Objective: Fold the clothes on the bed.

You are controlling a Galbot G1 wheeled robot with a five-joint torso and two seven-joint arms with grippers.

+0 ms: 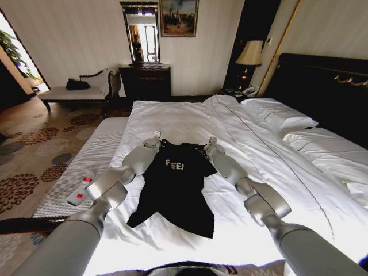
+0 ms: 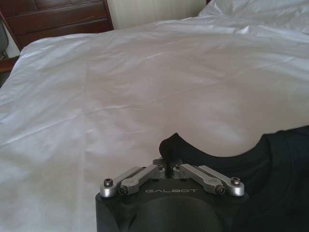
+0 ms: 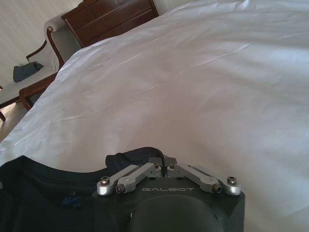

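The black T-shirt (image 1: 175,190) with white lettering lies flat on the bed's white duvet (image 1: 190,118), hem toward me. My left gripper (image 1: 156,138) sits at one shoulder of the shirt and my right gripper (image 1: 211,142) at the other. In the left wrist view the left gripper (image 2: 167,166) is shut on a pinched fold of the T-shirt (image 2: 169,144), with more of the shirt to the side. In the right wrist view the right gripper (image 3: 161,163) is shut on a raised fold of the T-shirt (image 3: 129,157) by the collar.
White pillows (image 1: 276,112) and a dark headboard (image 1: 322,86) lie to the right. A striped pad (image 1: 86,152) with a red-and-white object (image 1: 80,192) runs along the bed's left side. A dresser (image 1: 145,80), a chaise (image 1: 75,93) and a lamp (image 1: 250,53) stand beyond.
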